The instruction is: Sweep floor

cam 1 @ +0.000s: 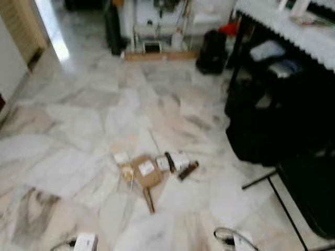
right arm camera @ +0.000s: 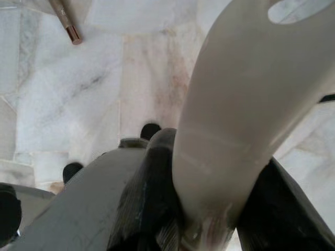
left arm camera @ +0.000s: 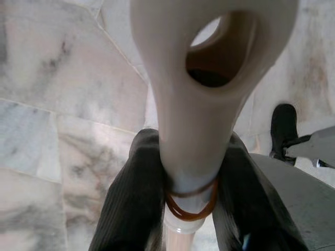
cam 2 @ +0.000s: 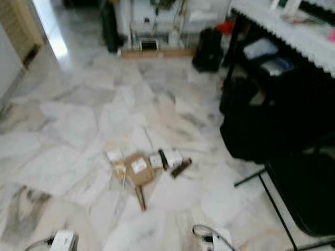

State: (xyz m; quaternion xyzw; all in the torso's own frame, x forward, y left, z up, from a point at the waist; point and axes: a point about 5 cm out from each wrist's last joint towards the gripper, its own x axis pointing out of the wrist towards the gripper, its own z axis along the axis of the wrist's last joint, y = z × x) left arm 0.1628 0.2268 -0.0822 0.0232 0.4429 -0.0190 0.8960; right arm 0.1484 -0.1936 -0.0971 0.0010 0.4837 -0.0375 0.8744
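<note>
on the marble floor [cam 1: 78, 130] ahead of the robot lies a small heap of litter [cam 1: 152, 170]: a flattened brown cardboard piece [cam 1: 146, 173], white paper scraps and a dark stick-like bit, all loose, with broad bare marble to the left and far side. to the right, a dark chair [cam 1: 293, 157] and a table [cam 1: 309, 36] with a white cloth crowd the edge. the left gripper [left arm camera: 188, 204] clamps a cream plastic handle [left arm camera: 204, 104] with a hanging hole, its long axis running out between the fingers. the right gripper [right arm camera: 209, 209] likewise grips a second cream handle [right arm camera: 246, 120].
</note>
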